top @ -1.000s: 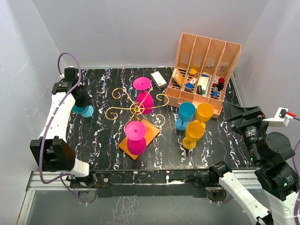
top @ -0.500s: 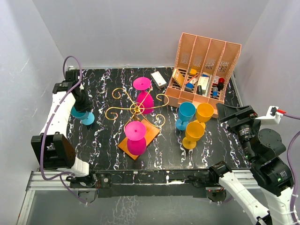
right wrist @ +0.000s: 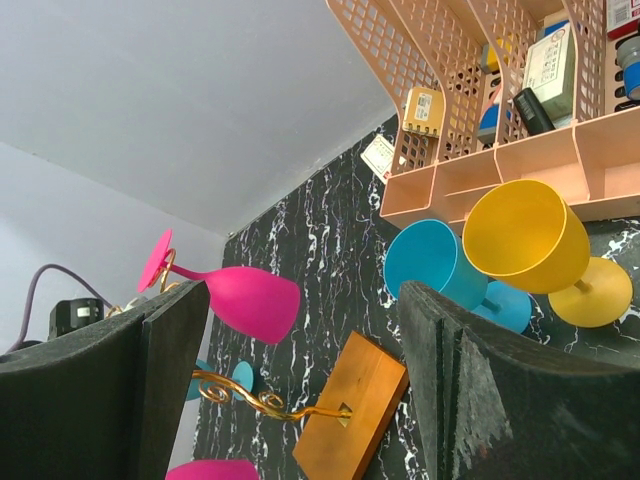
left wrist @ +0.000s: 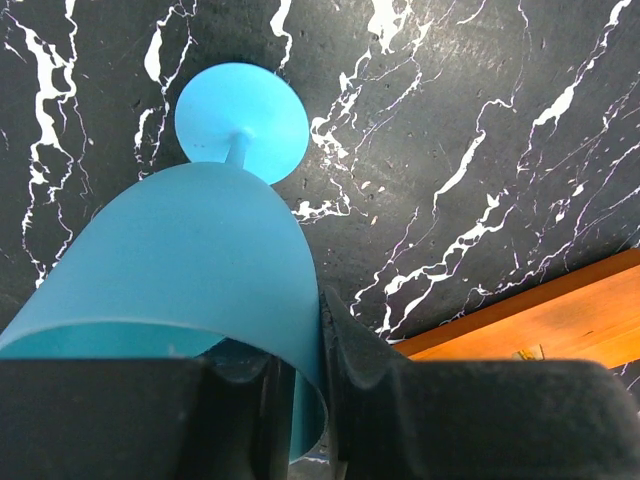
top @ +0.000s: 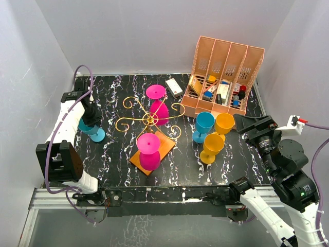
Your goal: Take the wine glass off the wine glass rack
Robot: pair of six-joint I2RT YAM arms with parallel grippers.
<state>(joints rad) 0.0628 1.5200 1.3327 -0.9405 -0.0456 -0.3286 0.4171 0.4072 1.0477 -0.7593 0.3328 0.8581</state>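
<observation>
Far left: my left gripper [left wrist: 305,385] is clamped on the blue wine glass [left wrist: 180,260], its fingers nearly together with the thin wall at the rim pinched between them. The glass's foot sits on the black marbled counter [left wrist: 480,120]. Only the left wrist view shows this pinch; from overhead the arm covers the rim, and I just see the foot and part of the bowl below the wrist.

The blue wine glass is off the rack [top: 149,119] and stands near it on its left, close to the counter's left edge. A corner of the rack's orange base [left wrist: 540,320] shows in the left wrist view.

Centre: two pink glasses [top: 149,153] hang on the gold arms, one at the back, one at the front. The right wrist view shows the back one from the side, foot hooked in the wire, bowl pointing sideways.

Right of the rack: one blue and two yellow glasses [top: 212,145] stand in a cluster in front of the pink organiser [top: 221,72].

Far right: my right gripper [top: 252,125] hangs in the air, fingers spread wide, holding nothing, well apart from the rack.
</observation>
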